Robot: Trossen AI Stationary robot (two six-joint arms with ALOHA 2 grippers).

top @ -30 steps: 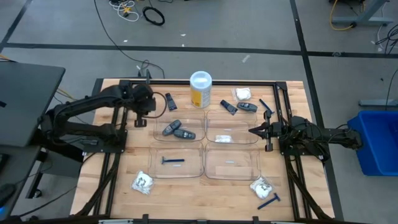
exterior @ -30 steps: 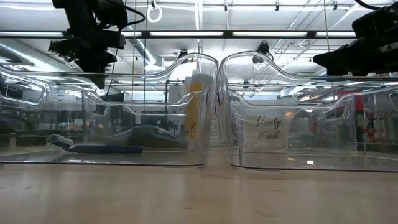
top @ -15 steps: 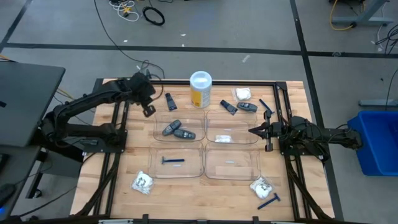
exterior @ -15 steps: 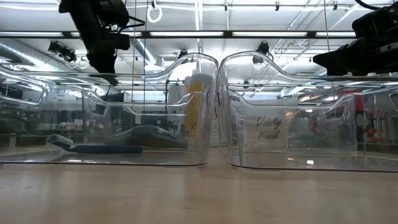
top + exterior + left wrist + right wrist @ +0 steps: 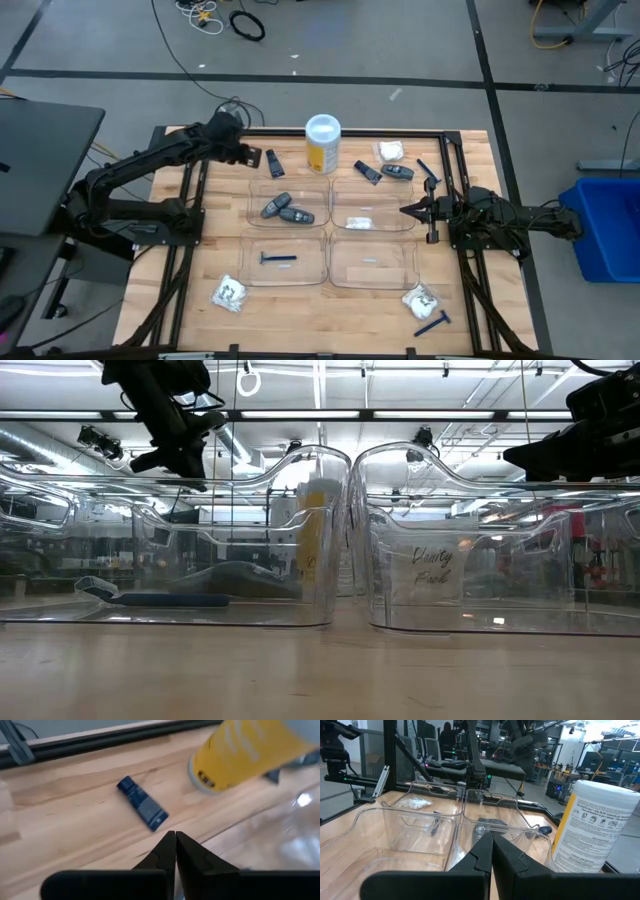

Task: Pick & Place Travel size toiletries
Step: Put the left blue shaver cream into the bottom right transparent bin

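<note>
Four trays (image 5: 288, 204) are being kept in a two-by-two block mid-table. A canister (image 5: 322, 144) is standing behind them, a tube (image 5: 274, 163) lying just left of it. Two sticks (image 5: 286, 209) are lying in the rear left tray, a razor (image 5: 277, 258) in the front left one.

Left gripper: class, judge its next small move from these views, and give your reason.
Probably open the fingers and lower over the dark blue tube. The left gripper hangs just short of it with its fingers together, and the tube lies loose on the table beside the yellow canister, outside the trays.
</note>
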